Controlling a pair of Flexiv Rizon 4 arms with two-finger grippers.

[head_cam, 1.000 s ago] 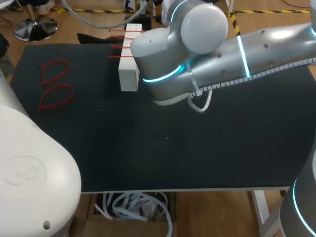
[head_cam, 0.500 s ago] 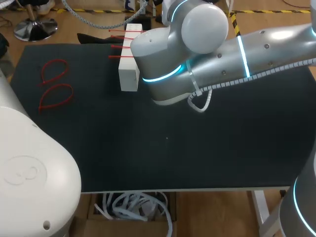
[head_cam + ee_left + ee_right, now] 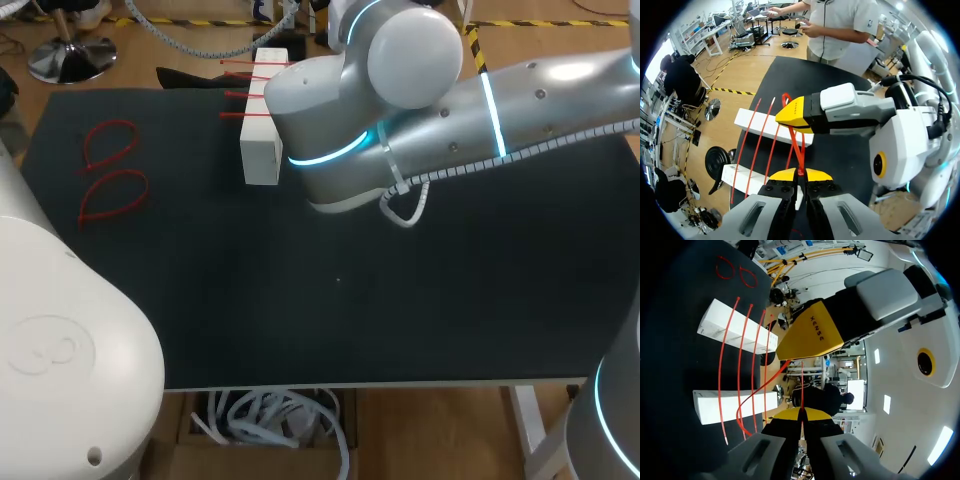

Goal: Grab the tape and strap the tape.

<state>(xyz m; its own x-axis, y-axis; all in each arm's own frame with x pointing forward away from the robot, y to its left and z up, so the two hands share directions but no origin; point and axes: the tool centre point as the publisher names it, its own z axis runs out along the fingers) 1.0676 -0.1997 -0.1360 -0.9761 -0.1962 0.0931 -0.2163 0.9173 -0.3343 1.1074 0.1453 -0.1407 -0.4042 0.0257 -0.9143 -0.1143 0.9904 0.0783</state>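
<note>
While the left gripper (image 3: 799, 174) is pinching a red tie (image 3: 796, 142) with its fingertips pressed together, the right gripper (image 3: 801, 413) is clamping the same tie, just opposite. Two white blocks (image 3: 760, 125) carrying straight red ties (image 3: 747, 145) are lying close by, near the table's (image 3: 400, 300) far edge. Two looped ties (image 3: 112, 192) are sitting by the left edge, close together. Right arm (image 3: 420, 110) is keeping the same spot as before.

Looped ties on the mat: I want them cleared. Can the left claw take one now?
Probably not: the left claw is shut on a red tie that the right claw also grips.
</note>
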